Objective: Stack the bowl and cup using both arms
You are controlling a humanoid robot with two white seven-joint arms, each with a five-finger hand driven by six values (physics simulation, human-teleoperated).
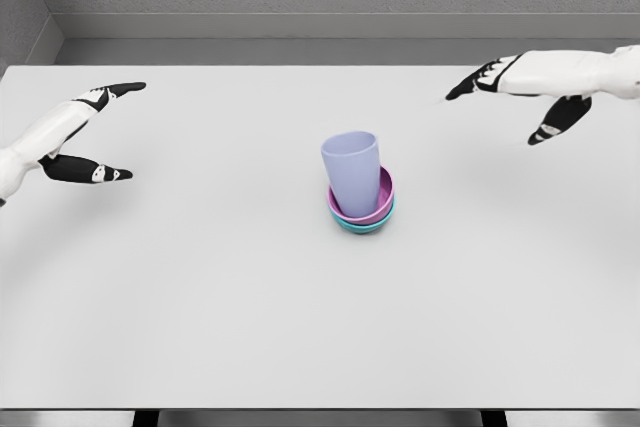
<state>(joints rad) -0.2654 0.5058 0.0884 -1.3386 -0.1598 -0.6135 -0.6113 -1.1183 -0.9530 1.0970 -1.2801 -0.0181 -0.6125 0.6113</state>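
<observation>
Lavender cup (352,169) sits in a pink bowl (384,197), which nests in a teal bowl (366,228); only the teal rim shows underneath. The stack is at counter (200,327) centre. The cup leans a bit toward 11 o'clock, its base down inside the pink bowl, against the bowl's left side rather than dead centre.

Left robot hand (82,137) is at 9 o'clock of the stack, well apart, fingers spread wide, thumb splayed below, holding nothing. Right robot hand (525,97) is at 2 o'clock, also well apart, fingers spread, empty. Both hover over or near the counter surface; can't tell if either touches it.

Step judgement: stacking looks done, with bowl in bowl, cup on top, and neither hand in contact. This reads as the release/retreat phase or the end of the episode.

Next move, if any: just clear the arms outward and keep them off the stack. If the cup lean counts as a fault, one hand would need to come in from the side, pinch the cup near the rim and set it upright, with the other steadying the bowls so they don't slide on the smooth counter. Risk: a bump tips the cup toward 11 o'clock.
</observation>
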